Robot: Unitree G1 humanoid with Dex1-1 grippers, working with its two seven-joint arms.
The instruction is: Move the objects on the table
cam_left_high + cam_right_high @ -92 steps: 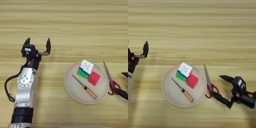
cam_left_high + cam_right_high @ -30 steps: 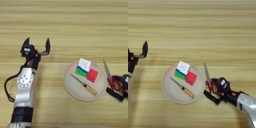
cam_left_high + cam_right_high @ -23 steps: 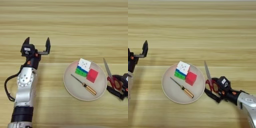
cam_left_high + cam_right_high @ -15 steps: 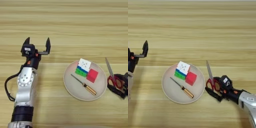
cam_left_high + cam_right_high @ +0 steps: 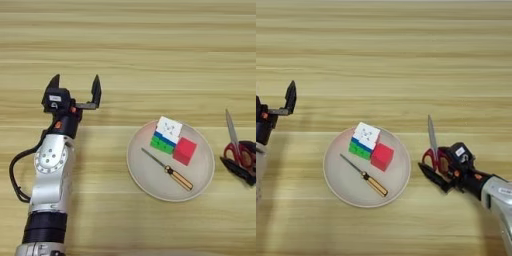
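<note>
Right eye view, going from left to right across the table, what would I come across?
Left gripper, open, at the left edge → plate holding screwdriver, then puzzle cube, then red block → scissors, its red handles between the right gripper's fingers.

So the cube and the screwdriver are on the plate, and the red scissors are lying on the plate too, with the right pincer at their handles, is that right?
Not quite. The scissors lie on the table, just right of the plate, as the right eye view shows. The cube and screwdriver are on the plate, and the right pincer is at the scissors' handles.
</note>
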